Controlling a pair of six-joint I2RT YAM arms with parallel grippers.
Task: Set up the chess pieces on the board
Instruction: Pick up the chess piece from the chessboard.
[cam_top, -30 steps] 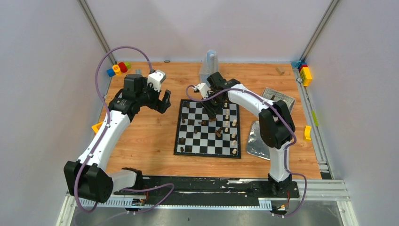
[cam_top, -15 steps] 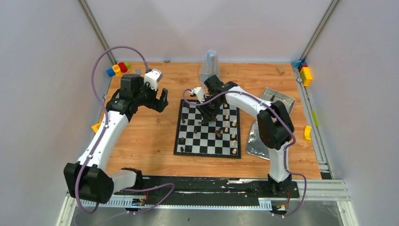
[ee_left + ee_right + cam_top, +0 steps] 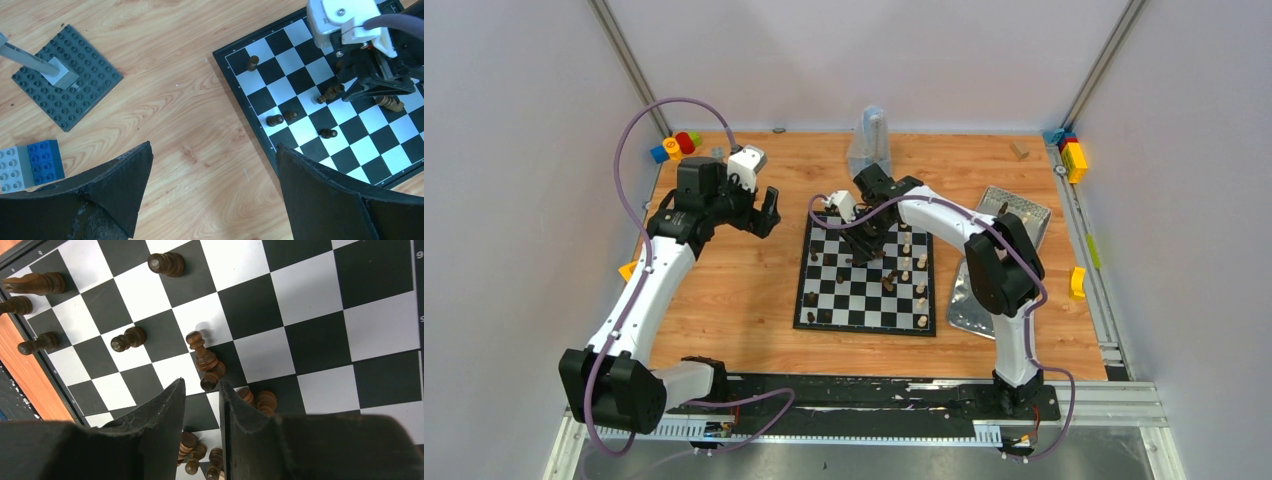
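Wooden table (image 3: 724,290) lies under the left gripper (image 3: 762,210), which hangs with its fingers spread wide and empty, just beside the board's left edge. The board (image 3: 854,305) sits mid-table between the two arms. On its left half a few dark pieces (image 3: 280,119) stand on scattered squares rather than in ranks. They look only loosely placed, so that side seems barely begun.

Over the far middle of the board, the right gripper (image 3: 201,385) points down with its fingers close together. A narrow gap shows between them, with nothing visibly clamped in it. Right at its tips are several toppled pieces (image 3: 202,357), dark ones lying on their sides, which need standing up.

Along the board's right side, pale pieces (image 3: 921,290) stand upright in rough lines, the most orderly part so far. By my reading the setup is well short of half done.
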